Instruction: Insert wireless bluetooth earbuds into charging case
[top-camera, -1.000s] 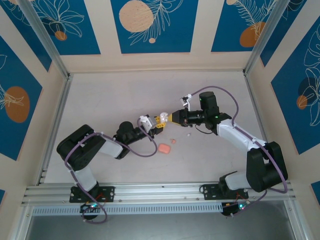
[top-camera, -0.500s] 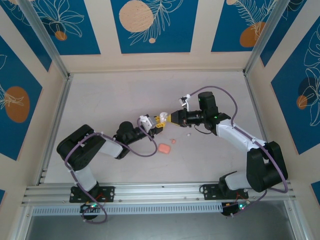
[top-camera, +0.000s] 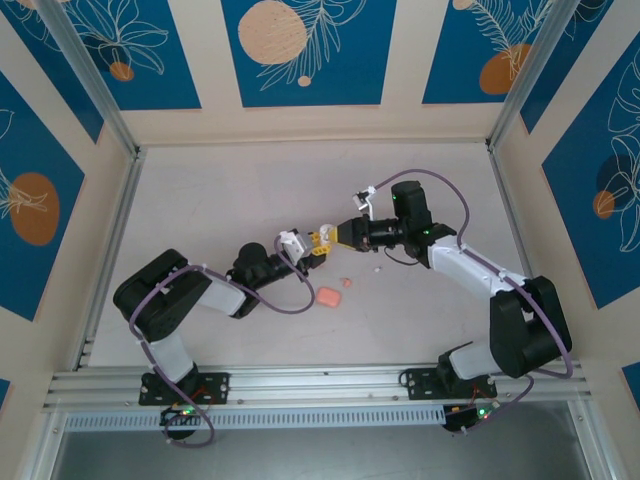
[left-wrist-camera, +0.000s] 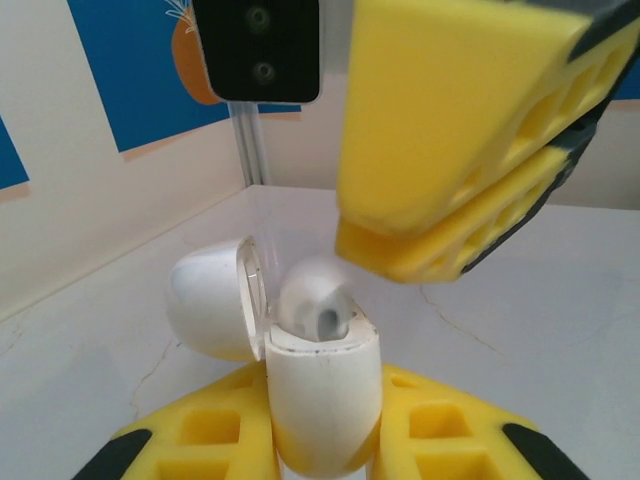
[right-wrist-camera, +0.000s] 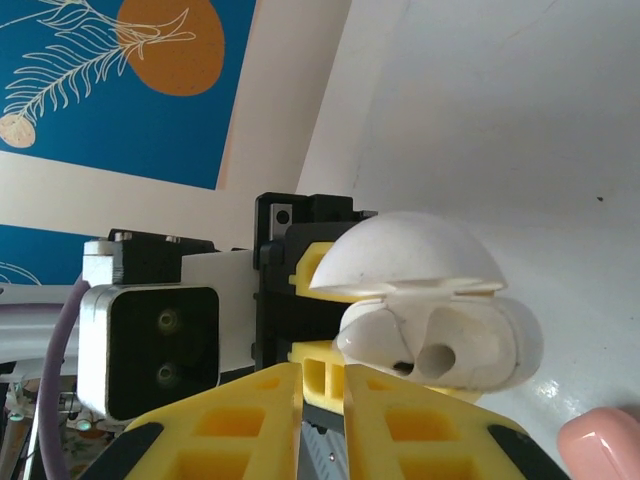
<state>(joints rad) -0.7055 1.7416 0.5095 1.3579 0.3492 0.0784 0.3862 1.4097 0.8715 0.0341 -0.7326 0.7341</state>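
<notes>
Got the white charging case (left-wrist-camera: 320, 390) clamped in left gripper (left-wrist-camera: 322, 440), earbud (left-wrist-camera: 315, 300) poking out right beside the pressed-together, empty right gripper (right-wrist-camera: 322, 400).

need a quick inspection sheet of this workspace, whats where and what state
surface: pale table, faintly veined
job's things: white case, lid open, one earbud sticking up from it
clutter: pink lump, smaller pink bit and tiny white bit on the table, too small to identify
end effectors: left end effector shut on the white case; right end effector shut, empty, tip just above the earbud
cables: purple cables loop off both arms, no snag seen
surroundings: blue leaf-print walls, metal rail at near edge
</notes>
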